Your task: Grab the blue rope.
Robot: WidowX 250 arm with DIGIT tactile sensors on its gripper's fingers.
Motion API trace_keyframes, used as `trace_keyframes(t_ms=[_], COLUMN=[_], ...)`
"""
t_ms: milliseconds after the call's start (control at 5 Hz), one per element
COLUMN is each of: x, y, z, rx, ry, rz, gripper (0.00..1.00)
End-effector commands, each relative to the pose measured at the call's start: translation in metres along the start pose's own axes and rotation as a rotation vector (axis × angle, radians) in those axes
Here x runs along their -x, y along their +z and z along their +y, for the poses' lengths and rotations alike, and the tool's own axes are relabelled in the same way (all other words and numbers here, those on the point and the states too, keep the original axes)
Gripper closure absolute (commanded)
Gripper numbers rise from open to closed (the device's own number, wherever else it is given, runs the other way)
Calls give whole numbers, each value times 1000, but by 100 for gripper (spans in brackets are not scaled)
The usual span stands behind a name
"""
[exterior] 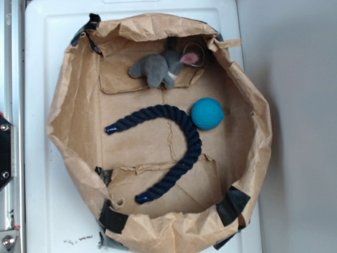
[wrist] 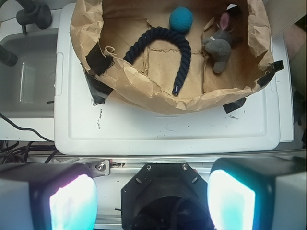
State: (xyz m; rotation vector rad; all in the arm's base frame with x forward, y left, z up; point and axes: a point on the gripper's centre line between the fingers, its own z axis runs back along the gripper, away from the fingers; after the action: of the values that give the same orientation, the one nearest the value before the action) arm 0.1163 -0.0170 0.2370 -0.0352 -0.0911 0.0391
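- The end effector (wrist: 152, 199) is standing wide, holding nothing.
- The blue rope (wrist: 158, 40) is lying well ahead, untouched, inside the paper bag (wrist: 139, 93).
- Approach and grasp are remaining.

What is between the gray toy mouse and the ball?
Nothing but bare brown paper lies between the plush mouse and the teal ball; the exterior view shows it. The blue rope curves below.

Twisted matt blue rope (exterior: 179, 138) lies on crumpled brown paper (exterior: 152, 145).
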Motion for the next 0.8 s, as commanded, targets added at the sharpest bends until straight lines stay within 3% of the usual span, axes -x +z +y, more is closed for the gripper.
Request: trace_keyframes(t_ms=[0,200,400,600], x=[0,12,-2,-47], y=[0,0,-10,-26], z=[0,-3,-10,-16], rx=[0,5,-9,-26], ry=[0,68,119,164], rz=[0,39,82,100], gripper=[0,0,0,0])
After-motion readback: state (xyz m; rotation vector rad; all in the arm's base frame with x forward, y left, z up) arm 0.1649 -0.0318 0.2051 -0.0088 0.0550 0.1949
